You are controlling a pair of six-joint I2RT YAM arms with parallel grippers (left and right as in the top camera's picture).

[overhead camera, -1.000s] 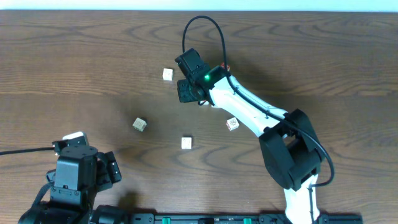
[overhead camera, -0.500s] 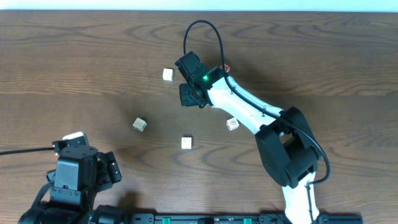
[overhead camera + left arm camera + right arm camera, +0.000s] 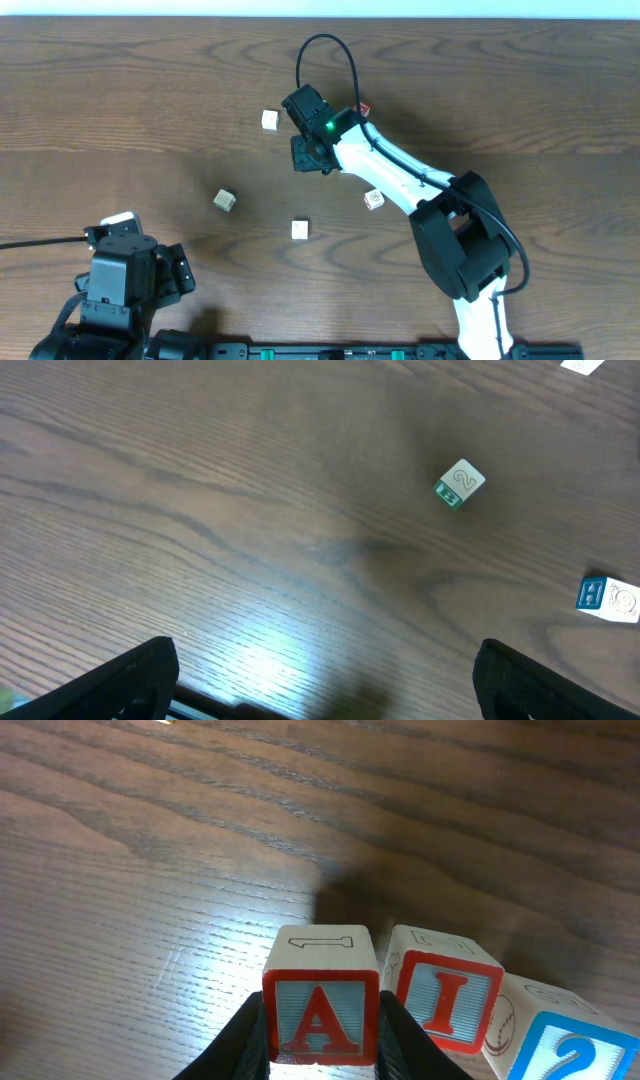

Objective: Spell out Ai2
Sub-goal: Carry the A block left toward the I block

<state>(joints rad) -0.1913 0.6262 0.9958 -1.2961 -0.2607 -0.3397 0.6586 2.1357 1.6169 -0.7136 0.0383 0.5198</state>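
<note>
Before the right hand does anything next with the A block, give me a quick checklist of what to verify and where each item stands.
1. Fingers of the right hand flank the A block: ok.
2. The A reads upright in the right wrist view: ok.
3. I block sits beside it, blue 2 block beyond, reading A, I, 2: ok.
4. A block's base is down on the table: cannot tell.
5. Left hand is open and away from the row: ok.
</note>
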